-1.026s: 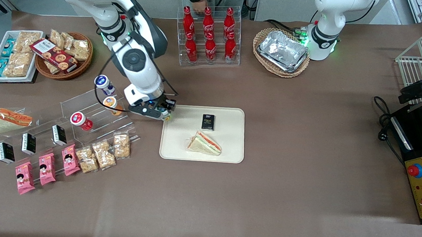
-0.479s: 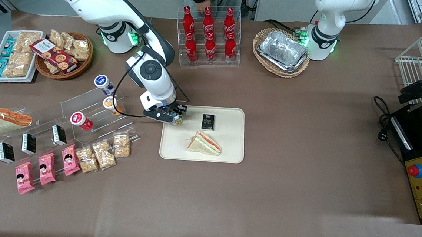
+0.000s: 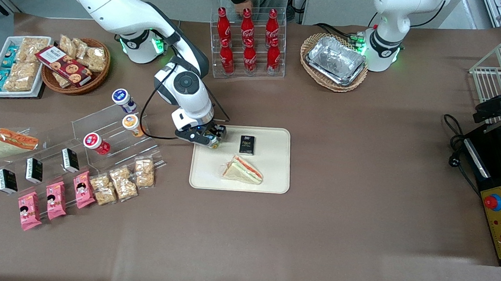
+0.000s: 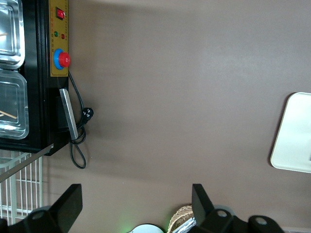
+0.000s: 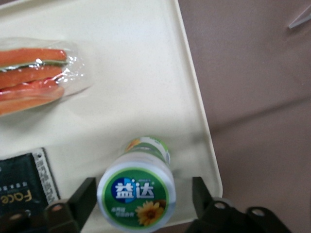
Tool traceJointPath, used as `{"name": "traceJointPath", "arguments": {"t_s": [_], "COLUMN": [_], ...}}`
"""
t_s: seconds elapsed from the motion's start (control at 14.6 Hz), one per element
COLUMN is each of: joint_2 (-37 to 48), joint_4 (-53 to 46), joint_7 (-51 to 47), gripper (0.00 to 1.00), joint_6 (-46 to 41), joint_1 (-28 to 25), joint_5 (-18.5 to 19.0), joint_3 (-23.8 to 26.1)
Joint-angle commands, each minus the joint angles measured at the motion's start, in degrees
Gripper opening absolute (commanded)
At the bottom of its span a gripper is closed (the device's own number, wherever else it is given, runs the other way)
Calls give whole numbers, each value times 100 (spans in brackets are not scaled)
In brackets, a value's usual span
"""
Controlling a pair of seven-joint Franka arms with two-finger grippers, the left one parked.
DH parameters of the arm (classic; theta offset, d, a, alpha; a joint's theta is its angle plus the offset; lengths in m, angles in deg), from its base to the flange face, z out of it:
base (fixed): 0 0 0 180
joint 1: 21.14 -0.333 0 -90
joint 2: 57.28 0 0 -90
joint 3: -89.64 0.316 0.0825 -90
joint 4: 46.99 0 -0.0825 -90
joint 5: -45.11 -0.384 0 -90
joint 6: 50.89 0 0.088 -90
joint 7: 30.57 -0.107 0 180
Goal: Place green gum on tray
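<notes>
The front and right wrist views show the green gum on the tray; the gripper, fingers spread wide, touches nothing.

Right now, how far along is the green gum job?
Done: the green gum has been set on the tray, at its corner nearest the display rack, beside the black pack. In hand: the gripper is above that corner, with a finger on each side of the bottle. Left: only the retreat remains.
</notes>
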Motion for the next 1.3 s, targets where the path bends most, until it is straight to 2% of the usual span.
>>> {"name": "traceJointPath", "arguments": {"t_s": [0.0, 0.21, 0.41, 0.48, 0.62, 0.96, 1.09, 1.23], "joint_2": [532, 1578, 2413, 2607, 2750, 2530, 2522, 2469], "joint_4": [-108, -117, -309, -467, -949, -2541, -2945, -3166], "joint_7": [71, 1123, 2781, 3371, 4199, 6476, 6672, 6681], "gripper": [100, 100, 100, 100, 100, 100, 100, 100], "joint_6": [-475, -1723, -2690, -3042, -3788, -4994, -5338, -5445], "joint_1": [379, 669, 1126, 1363, 1619, 1585, 1585, 1585], "joint_5": [181, -99, -1520, -1759, -1849, -1963, -2165, -2096], "joint_3": [58, 111, 50, -20, -352, -2126, -2541, -2797]}}
